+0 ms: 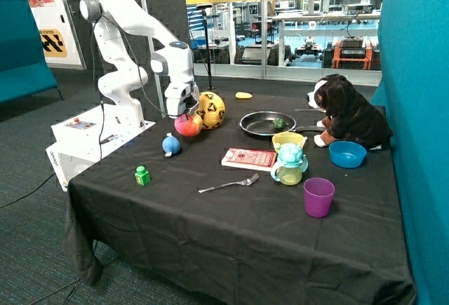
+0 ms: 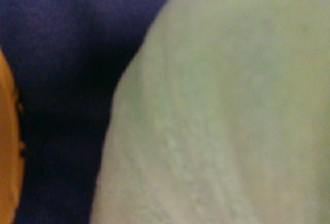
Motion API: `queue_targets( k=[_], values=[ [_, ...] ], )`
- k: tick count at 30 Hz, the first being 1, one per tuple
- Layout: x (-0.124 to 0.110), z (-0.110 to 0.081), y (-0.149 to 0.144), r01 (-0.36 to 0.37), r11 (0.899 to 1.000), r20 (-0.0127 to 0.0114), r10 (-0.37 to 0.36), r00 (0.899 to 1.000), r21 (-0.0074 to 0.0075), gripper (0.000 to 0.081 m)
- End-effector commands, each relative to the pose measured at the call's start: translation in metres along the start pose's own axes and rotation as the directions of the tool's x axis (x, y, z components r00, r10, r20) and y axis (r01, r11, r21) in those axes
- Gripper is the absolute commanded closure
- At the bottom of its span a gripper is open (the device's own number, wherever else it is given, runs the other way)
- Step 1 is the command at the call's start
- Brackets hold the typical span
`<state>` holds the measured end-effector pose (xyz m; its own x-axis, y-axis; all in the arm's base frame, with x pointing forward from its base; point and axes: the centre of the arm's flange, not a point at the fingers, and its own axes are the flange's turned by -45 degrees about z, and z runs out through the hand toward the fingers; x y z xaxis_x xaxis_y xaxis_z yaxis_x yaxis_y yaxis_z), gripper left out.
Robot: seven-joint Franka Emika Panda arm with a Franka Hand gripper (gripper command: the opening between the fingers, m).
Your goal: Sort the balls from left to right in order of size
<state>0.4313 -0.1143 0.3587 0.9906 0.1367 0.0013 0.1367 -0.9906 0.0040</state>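
Filling most of the wrist view, a pale rounded surface (image 2: 221, 110) sits right against the lens, too close to identify; dark cloth lies beside it and an orange-yellow edge (image 2: 7, 147) shows at the border.

From the outside view, the gripper (image 1: 184, 112) is down on top of the pink-orange ball (image 1: 188, 125), at the ball's 12 o'clock. Whether its fingers are spread or closed on the ball cannot be told. The big yellow ball (image 1: 210, 110) with black markings touches or nearly touches the pink-orange one at its 2 o'clock. The small blue ball (image 1: 171, 144) lies apart at the pink-orange ball's 7 o'clock.

Farther out on the black table (image 1: 231, 242): a green block (image 1: 142, 175), a fork (image 1: 229, 184), a red booklet (image 1: 250, 158), a frying pan (image 1: 266, 123), a baby cup (image 1: 289, 163), a purple cup (image 1: 318, 197), a blue bowl (image 1: 347, 153) and a plush dog (image 1: 347, 111).
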Motion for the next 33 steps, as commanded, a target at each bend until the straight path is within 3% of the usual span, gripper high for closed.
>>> queue_targets(
  k=[1, 19, 33],
  values=[
    [0.009, -0.002, -0.016, 0.042, 0.999, 0.0011, -0.042, 0.999, 0.0040, 0.0004],
    [-0.004, 0.007, 0.019, -0.046, 0.999, 0.0015, 0.046, 0.999, 0.0039, 0.0000],
    [-0.004, 0.011, 0.017, -0.034, 0.999, 0.0014, 0.034, 0.999, 0.0039, 0.0000]
  ],
)
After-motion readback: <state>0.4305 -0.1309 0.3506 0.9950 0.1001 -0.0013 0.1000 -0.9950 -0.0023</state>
